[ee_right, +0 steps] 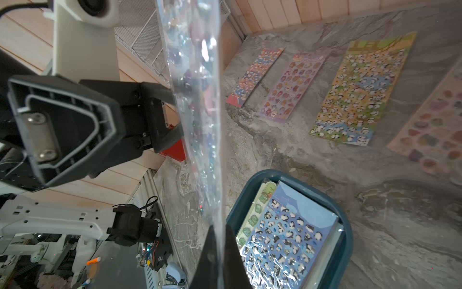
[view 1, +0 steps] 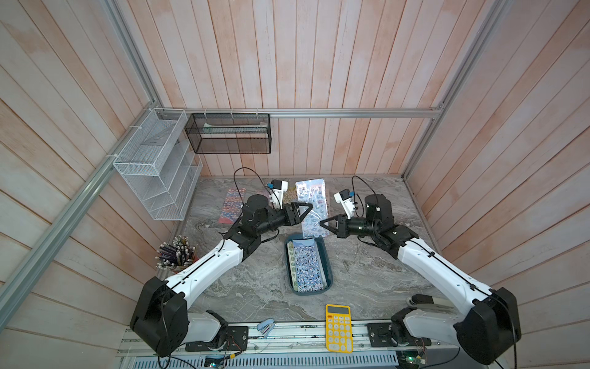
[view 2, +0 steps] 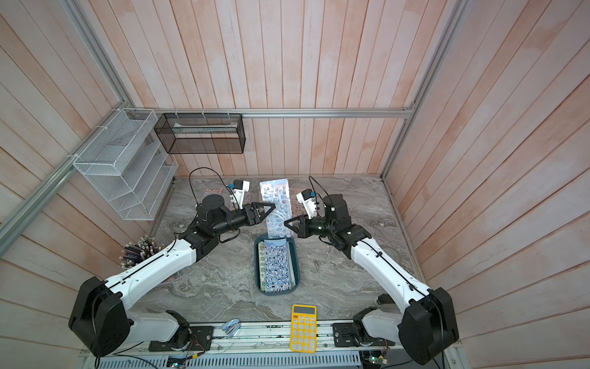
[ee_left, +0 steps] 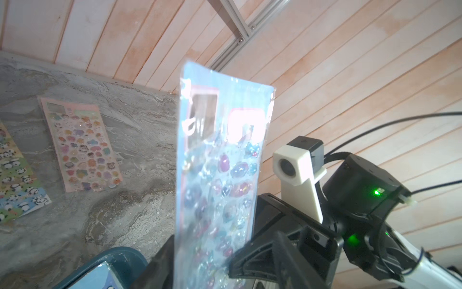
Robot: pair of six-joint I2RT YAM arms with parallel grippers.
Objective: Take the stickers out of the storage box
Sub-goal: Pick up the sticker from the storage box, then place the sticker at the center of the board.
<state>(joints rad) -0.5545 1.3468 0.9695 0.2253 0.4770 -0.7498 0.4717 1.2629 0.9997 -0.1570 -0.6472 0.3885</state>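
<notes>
Trouble could come from how little holds up the blue sticker sheet point(view 1: 311, 191). It stands tall in the middle of both top views, just above the storage box point(view 1: 329, 271) in the frame. Only the right gripper point(view 1: 322, 223) has it, with its jaws shut tight on one edge, toward the low end. The left gripper point(view 1: 308, 209) sits right beside the other edge, but its jaws look spread apart and pinch nothing. The sheet is shiny, thin and bendy, so I think it could slip out, or flop over at the top. If it falls, it may drop back into the box, onto the penguin sheet point(view 1: 306, 266) and the other stickers under it. Then it would have to be picked out again. If the right arm swings fast, the sheet could hit the left gripper and twist loose. Its low end hangs near the box rim and could catch there. Putting it down has a risk too. In the right wrist view the red-blue sheet point(ee_right: 253, 75), the lilac sheet point(ee_right: 292, 87), the panda sheet point(ee_right: 362, 92) and a pink sheet point(ee_right: 430, 125) lie side by side on the marble table point(view 1: 367, 271). They fill the upper right of the frame, so a sloppy drop could land on one and push it.
</notes>
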